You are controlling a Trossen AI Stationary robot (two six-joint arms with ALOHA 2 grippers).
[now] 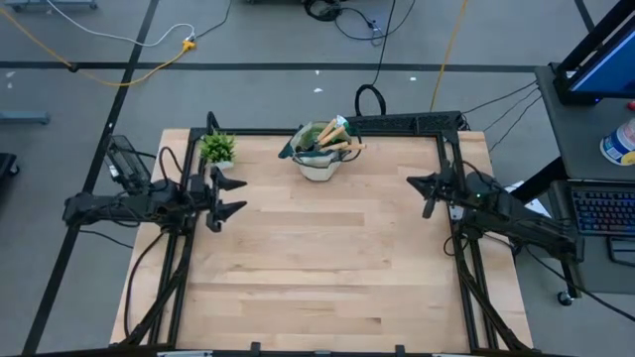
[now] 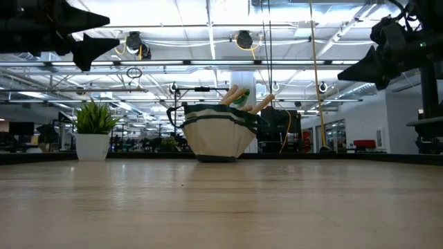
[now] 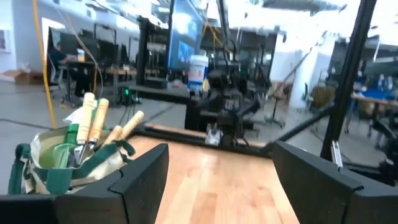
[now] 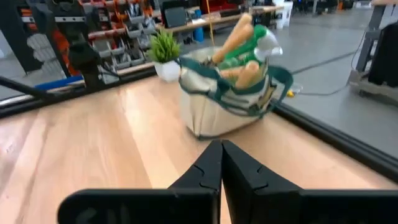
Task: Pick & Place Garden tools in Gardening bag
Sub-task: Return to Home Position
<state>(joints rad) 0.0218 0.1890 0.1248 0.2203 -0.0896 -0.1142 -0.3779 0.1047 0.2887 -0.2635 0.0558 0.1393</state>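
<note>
High view, tools inside gardening bag

It's a robotics lab set up on a big open industrial floor. The pale wooden surface sits inside a black metal frame, with a dark robot arm mounted at each end. Around the surface, the grey concrete floor is marked with dark lines and has loose cables trailing across it. Just off the surface's right-arm end stands a desk with a keyboard and a lit blue screen. Beyond the surface's far edge, strip lights run in rows under an open ceiling. Past its left-arm end there is shelving with orange bins.
</note>
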